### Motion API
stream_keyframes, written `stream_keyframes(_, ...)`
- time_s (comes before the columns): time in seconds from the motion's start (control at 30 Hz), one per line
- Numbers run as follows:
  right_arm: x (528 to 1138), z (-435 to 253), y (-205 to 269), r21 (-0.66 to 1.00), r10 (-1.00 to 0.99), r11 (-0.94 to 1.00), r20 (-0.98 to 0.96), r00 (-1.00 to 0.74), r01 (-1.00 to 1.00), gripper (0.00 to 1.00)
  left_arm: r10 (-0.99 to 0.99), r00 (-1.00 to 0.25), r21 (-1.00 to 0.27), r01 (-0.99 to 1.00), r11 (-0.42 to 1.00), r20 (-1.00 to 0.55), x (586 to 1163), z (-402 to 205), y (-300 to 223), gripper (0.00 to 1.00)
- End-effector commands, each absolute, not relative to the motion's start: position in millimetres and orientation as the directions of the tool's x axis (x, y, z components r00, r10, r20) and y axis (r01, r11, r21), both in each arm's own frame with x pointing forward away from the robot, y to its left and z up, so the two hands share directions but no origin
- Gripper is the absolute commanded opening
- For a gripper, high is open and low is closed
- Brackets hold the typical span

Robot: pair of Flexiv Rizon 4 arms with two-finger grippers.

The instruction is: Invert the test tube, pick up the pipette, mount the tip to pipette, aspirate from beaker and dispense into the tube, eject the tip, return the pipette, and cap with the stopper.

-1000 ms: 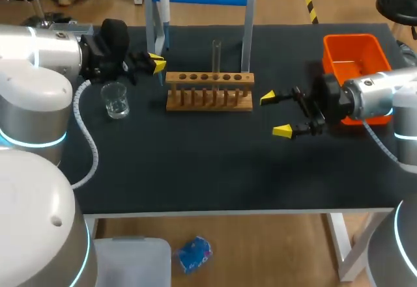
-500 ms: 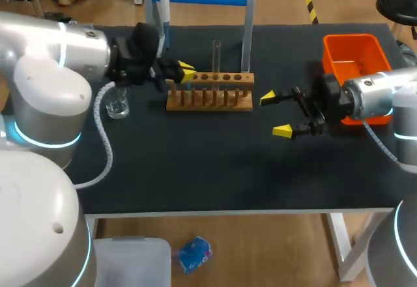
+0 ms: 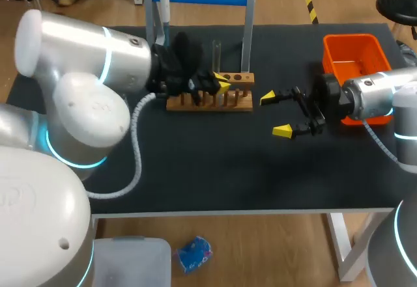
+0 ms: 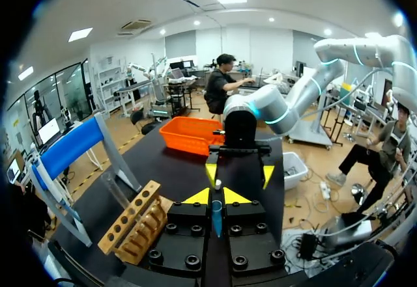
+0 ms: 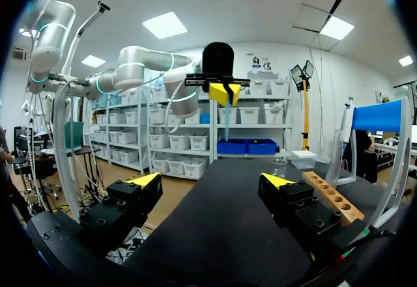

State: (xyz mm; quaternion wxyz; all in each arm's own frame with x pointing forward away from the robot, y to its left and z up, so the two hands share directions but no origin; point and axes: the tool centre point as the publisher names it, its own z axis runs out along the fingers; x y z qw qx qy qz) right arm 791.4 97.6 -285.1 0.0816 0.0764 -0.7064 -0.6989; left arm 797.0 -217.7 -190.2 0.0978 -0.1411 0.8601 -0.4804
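Black table [image 3: 195,163] lies open along its near edge and between the arms, while the big left arm [image 3: 85,72] covers its left side and hides the beaker [image 5: 279,167], seen only from the right wrist. Orange bin [image 3: 350,38] sits at the right edge, with the right gripper [image 3: 275,113] in front of it, fingers spread wide on nothing. Wooden rack [image 3: 241,101] is half hidden by the left gripper [image 3: 220,85], pinched on a thin blue pipette [image 4: 216,217] tip near the racked upright test tube [image 3: 216,51]

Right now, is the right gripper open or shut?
Open. The right gripper has its yellow-tipped fingers wide apart with nothing between them; its wrist view shows the same.
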Motion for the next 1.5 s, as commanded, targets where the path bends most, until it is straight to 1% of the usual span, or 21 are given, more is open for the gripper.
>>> stream_keyframes(0.03,791.1,-285.2,97.1,1.0,-0.223,0.012,0.008,-0.975,0.006,1.0,-0.378,-0.924,-0.866,-0.147,0.478,-0.052,791.5,-203.2,-240.8,0.0)
stream_keyframes(0.27,791.1,-285.2,97.1,1.0,-0.223,0.012,0.008,-0.975,0.006,1.0,-0.369,-0.929,-0.87,-0.157,0.468,-0.031,784.1,-216.3,-255.9,0.0)
stream_keyframes(0.83,783.6,-267.1,141.2,1.0,-0.226,-0.002,-0.007,-0.974,-0.007,1.0,-0.38,-0.925,-0.875,-0.173,0.451,-0.013,788.9,-225.3,-257.0,0.0)
stream_keyframes(1.17,789.9,-262.7,164.2,1.0,-0.239,-0.009,-0.008,-0.971,-0.006,1.0,-0.38,-0.925,-0.875,-0.173,0.451,-0.013,788.9,-225.3,-257.0,0.0)
stream_keyframes(1.23,791.2,-262.2,167.5,1.0,-0.242,-0.007,-0.007,-0.97,-0.006,0.94,-0.38,-0.925,-0.875,-0.173,0.451,-0.013,788.9,-225.3,-257.0,0.0)
stream_keyframes(1.27,792.2,-261.3,169.7,1.0,-0.247,-0.005,-0.006,-0.969,-0.005,0.94,-0.38,-0.925,-0.875,-0.173,0.451,-0.013,788.9,-225.3,-257.0,0.0)
stream_keyframes(1.3,792.9,-260.5,171.2,1.0,-0.251,-0.002,-0.005,-0.968,-0.004,0.89,-0.38,-0.925,-0.875,-0.173,0.451,-0.013,788.9,-225.3,-257.0,0.0)
stream_keyframes(1.37,794.5,-260.1,173.7,1.0,-0.255,0.006,0.003,-0.967,0.001,0.75,-0.38,-0.925,-0.875,-0.173,0.451,-0.013,788.9,-225.3,-257.0,0.0)
stream_keyframes(1.43,795.7,-260.8,175.3,1.0,-0.258,0.016,0.012,-0.966,0.008,0.71,-0.38,-0.925,-0.875,-0.173,0.451,-0.013,788.9,-225.3,-257.0,0.0)
stream_keyframes(1.47,796.1,-261.0,175.7,1.0,-0.258,0.019,0.014,-0.966,0.01,0.65,-0.38,-0.925,-0.875,-0.173,0.451,-0.013,788.9,-225.3,-257.0,0.0)
stream_keyframes(1.5,796.5,-261.2,176.1,1.0,-0.258,0.02,0.016,-0.966,0.012,0.57,-0.38,-0.925,-0.875,-0.173,0.451,-0.013,788.9,-225.3,-257.0,0.0)
